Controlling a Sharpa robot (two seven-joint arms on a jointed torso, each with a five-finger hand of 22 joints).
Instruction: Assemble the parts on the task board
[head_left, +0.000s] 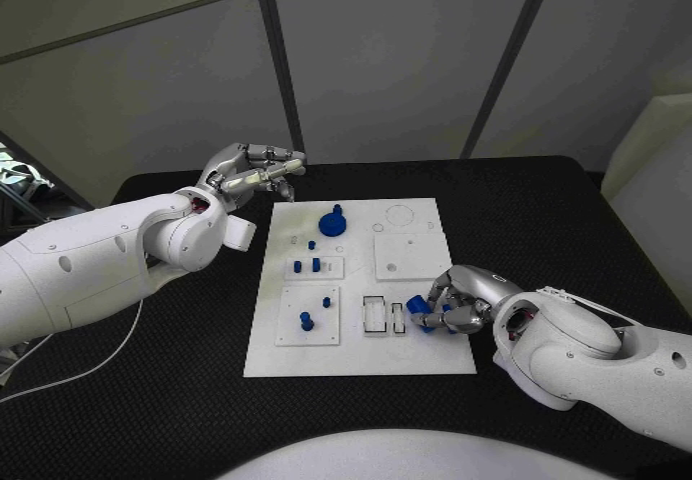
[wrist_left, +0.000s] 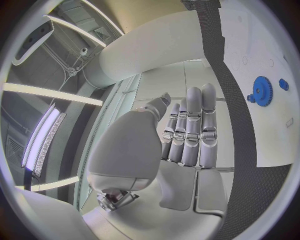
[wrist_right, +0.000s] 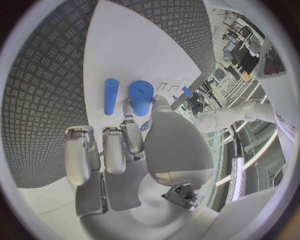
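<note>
Worktop (head_left: 577, 220) of black ribbed matting carries everything, with grey wall panels rising behind it. Task board (head_left: 418, 350), the white plate, lies in the middle of it. Left hand (head_left: 257, 170) hovers off the board's far left corner, its fingers (wrist_left: 194, 130) curled in together with nothing in them. Right hand (head_left: 459, 300) sits at the board's near right edge, fingers (wrist_right: 128, 137) wrapped round a blue cylinder (wrist_right: 141, 97), with a slimmer blue peg (wrist_right: 110, 96) lying on the board just beside it. Blue gear (head_left: 333, 221) stands near the board's far middle; smaller blue pieces (head_left: 307, 320) stand in the left-hand blocks. 2 narrow empty slots (head_left: 375, 314) lie just beside the right hand.

Judging from this, the step in hand is seating the held cylinder. It would go best with the piece kept on its side, lined up over its socket, and pressed straight down without skewing. Which socket it belongs to I cannot tell. The loose peg nearby could be knocked, so the approach should stay clear of it.
</note>
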